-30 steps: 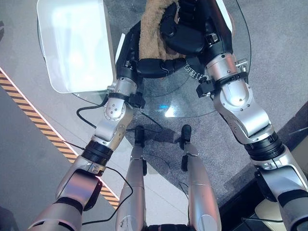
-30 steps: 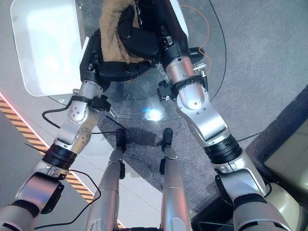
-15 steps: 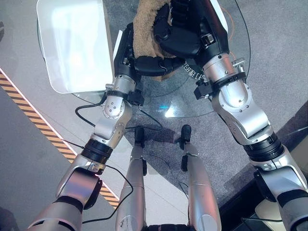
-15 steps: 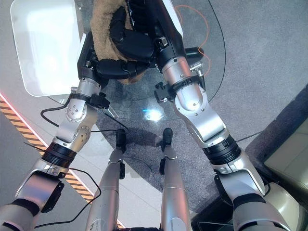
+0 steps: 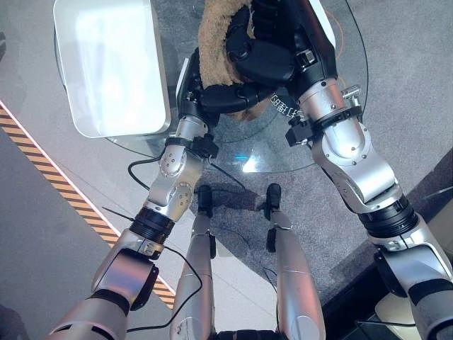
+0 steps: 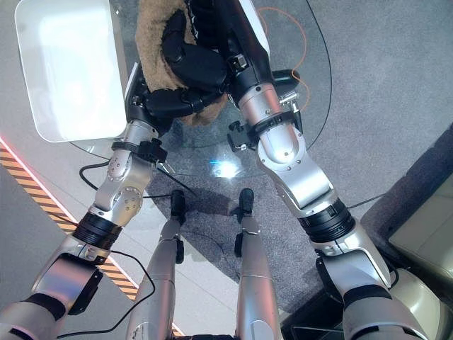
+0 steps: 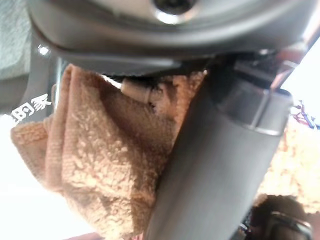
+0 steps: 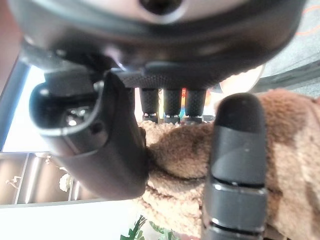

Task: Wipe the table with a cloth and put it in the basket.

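Brown fuzzy cloth (image 5: 216,42) bunched up above the round glass counter (image 5: 333,134), caught between both hands. Right hand (image 5: 263,57) wrapped over the cloth from the right, thumb and fingers curled into the pile, as seen close up in the right wrist view, where the cloth (image 8: 280,165) bulges around a dark fingertip (image 8: 239,145). Left hand (image 5: 225,95) nearly open at the lower edge of the cloth, thumb across beneath the right hand; in the left wrist view, folds of cloth (image 7: 100,165) pressed against the dark finger. Both hands touching, left just below right. White rectangular basket (image 5: 113,64) resting on the left part of the counter, just beside the left hand, its rim near the cloth but apart from it. Grey carpet and a yellow-and-black striped floor line (image 5: 49,173) beyond the counter on the left.
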Robot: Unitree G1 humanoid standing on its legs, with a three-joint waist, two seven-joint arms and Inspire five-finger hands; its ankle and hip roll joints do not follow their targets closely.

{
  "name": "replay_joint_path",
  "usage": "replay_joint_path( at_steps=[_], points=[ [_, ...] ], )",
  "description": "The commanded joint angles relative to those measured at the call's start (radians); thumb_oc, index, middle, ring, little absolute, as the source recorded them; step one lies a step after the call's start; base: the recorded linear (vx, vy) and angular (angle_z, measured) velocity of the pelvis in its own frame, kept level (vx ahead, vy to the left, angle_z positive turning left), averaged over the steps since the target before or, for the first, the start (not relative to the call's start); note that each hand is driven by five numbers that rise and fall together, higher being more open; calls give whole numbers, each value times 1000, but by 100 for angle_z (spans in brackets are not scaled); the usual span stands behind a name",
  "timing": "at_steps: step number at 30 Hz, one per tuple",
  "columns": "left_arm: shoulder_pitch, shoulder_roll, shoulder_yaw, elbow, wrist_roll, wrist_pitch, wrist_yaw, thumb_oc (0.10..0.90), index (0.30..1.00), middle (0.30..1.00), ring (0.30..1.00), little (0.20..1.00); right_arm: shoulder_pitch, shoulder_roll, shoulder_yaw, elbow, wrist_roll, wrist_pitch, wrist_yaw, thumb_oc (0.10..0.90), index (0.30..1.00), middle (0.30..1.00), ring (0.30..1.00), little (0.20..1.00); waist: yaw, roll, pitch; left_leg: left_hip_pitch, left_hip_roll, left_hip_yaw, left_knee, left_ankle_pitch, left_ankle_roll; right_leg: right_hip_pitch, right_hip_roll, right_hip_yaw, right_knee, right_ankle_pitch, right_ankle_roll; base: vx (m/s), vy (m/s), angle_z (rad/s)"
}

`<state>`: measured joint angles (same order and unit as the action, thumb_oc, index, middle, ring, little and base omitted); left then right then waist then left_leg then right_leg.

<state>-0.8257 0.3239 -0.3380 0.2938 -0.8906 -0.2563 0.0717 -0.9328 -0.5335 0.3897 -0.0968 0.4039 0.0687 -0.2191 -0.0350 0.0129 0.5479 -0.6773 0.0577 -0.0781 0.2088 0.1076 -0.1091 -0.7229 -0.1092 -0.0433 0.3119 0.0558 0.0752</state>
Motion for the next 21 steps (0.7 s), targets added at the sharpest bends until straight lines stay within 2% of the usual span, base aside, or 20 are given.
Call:
replay_joint_path(
  at_steps=[1,12,13,14,21],
  points=[
    [-69,-36,2,-109,-61,-67,-86,100,300,300,300,200,-238,68,-59,-264,34,-188,-5,100,300,300,300,200,3,-38,-28,40,-50,113,-31,-17,67,71,59,-46,-13,-63,-22,0,0,0],
    [-64,-51,3,-126,-84,-61,-95,100,300,300,300,200,-235,69,-56,-260,35,-182,1,100,300,300,300,200,2,-35,-28,37,-52,114,-30,-16,67,70,58,-45,-16,-63,-22,0,0,0],
    [-66,-48,1,-125,-86,-63,-95,100,300,300,300,200,-233,68,-55,-257,38,-179,1,413,568,568,568,513,2,-35,-28,37,-53,114,-30,-16,67,70,57,-45,-16,-62,-22,0,0,0],
    [-68,-48,2,-125,-88,-63,-94,100,300,300,300,200,-233,70,-55,-255,36,-177,-4,800,900,900,900,900,2,-35,-28,37,-53,114,-30,-16,67,71,57,-46,-17,-62,-22,0,0,0],
    [-72,-49,1,-122,-97,-74,-92,100,300,300,300,200,-227,72,-56,-241,28,-187,-15,800,900,900,900,900,2,-36,-28,34,-53,114,-28,-17,67,69,55,-46,-17,-62,-21,0,0,0]
  ],
)
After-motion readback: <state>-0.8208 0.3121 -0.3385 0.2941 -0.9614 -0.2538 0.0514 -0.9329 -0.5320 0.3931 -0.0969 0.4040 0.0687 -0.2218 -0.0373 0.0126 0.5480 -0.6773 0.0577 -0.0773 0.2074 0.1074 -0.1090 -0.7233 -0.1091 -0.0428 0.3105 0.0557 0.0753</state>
